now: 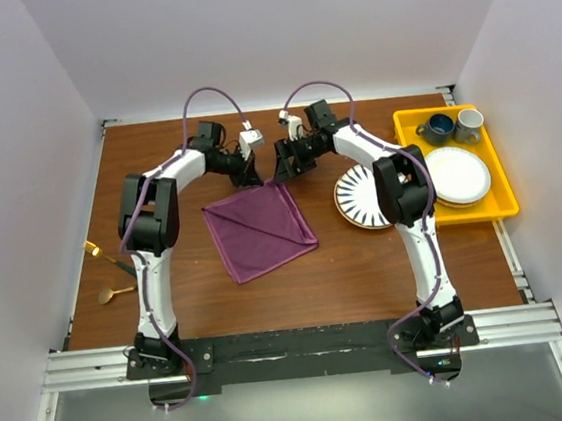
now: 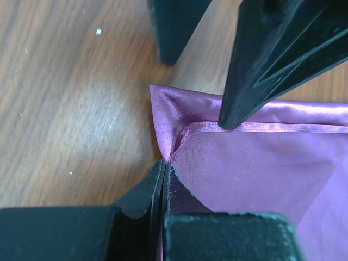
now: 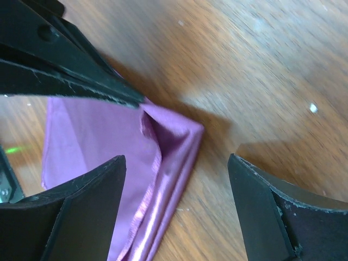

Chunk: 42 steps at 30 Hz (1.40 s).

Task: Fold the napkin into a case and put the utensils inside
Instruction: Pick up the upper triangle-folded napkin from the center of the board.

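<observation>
Napkin [image 1: 260, 228] flat on the bench [image 1: 368, 272], one corner caught between both tools.
Left tool [image 2: 165, 168] clenched on just the corner's hem; right tool [image 3: 176, 159] released, straddling that corner. So thin a bite may slip, or lift one layer only. Left wrist view shows the bite; from above both tools hide it.

plum-purple square cloth napkin [image 1: 260, 229]: plain, no pattern, glossier sheen along hem | wooden table [image 1: 367, 262]: brown, streaked grain | round plate [image 1: 356, 201]: black-and-white radial stripes | plastic tray [image 1: 482, 212]: yellow | thin metal utensils [image 1: 109, 296]: shiny gold | ceramic mug [image 1: 440, 128]: dark blue | second mug [image 1: 469, 124]: grey
</observation>
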### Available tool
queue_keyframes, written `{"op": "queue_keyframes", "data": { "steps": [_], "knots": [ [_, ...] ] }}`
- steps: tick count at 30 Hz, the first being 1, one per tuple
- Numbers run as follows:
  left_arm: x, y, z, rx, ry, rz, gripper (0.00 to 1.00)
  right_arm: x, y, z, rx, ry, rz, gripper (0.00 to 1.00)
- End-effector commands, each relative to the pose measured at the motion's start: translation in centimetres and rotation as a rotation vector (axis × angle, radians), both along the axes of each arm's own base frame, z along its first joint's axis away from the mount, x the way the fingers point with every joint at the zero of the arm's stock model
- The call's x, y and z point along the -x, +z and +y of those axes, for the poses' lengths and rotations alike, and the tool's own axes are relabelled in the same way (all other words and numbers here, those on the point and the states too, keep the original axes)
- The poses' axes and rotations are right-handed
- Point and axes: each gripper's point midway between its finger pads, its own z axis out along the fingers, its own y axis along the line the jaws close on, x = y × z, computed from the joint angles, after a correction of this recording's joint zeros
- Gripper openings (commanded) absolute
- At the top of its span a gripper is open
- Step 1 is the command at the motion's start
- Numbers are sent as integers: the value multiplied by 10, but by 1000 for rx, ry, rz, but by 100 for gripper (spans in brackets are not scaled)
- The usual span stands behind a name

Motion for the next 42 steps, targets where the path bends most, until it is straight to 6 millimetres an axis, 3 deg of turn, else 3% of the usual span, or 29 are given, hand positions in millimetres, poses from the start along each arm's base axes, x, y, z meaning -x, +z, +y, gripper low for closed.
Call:
{"op": "queue_keyframes", "data": {
  "steps": [1, 9, 15, 22, 25, 26, 27, 28, 31, 33, 34, 36, 37, 39, 40, 42],
  "knots": [
    [-5, 44, -12, 67, -59, -133, 0, -6, 15, 19, -109, 58, -41, 80],
    [1, 46, -14, 77, -89, -136, 0, 3, 10, 27, -120, 136, -63, 80],
    [3, 44, -15, 70, -96, -136, 0, 4, 11, 35, -138, 152, -64, 71],
    [3, 42, -14, 64, -99, -139, 0, 12, 11, 42, -128, 177, -80, 42],
    [2, 46, -11, 55, -87, -140, 2, 10, 13, 42, -116, 177, -97, 23],
    [1, 48, -9, 53, -81, -136, 6, 9, 15, 41, -114, 175, -107, 10],
    [-4, 52, 2, 52, -54, -132, 12, 7, 17, 40, -110, 173, -119, 5],
    [-3, 59, 9, 63, -42, -123, 26, 6, 19, 40, -108, 173, -128, 0],
    [-9, 69, 51, 73, 38, -72, 44, 5, 31, 41, -117, 175, -163, 0],
    [-16, 72, 81, 66, 70, -69, 49, 8, 42, 43, -120, 194, -199, 0],
    [-3, 61, 89, 50, 68, 15, 52, 10, 43, 44, -116, 204, -208, 0],
    [1, 60, 101, 18, 26, 7, 56, 15, 48, 47, -112, 235, -239, 0],
    [15, 51, 103, 8, 19, 83, 66, 17, 52, 46, -109, 240, -251, 0],
    [26, 50, 105, 14, -1, 121, 68, 22, 55, 48, -105, 265, -273, 0],
    [29, 50, 104, 23, -7, 130, 91, 24, 59, 49, -104, 275, -286, 0],
    [35, 44, 104, 22, -9, 153, 92, 26, 61, 50, -102, 290, -303, 0]
  ]
}}
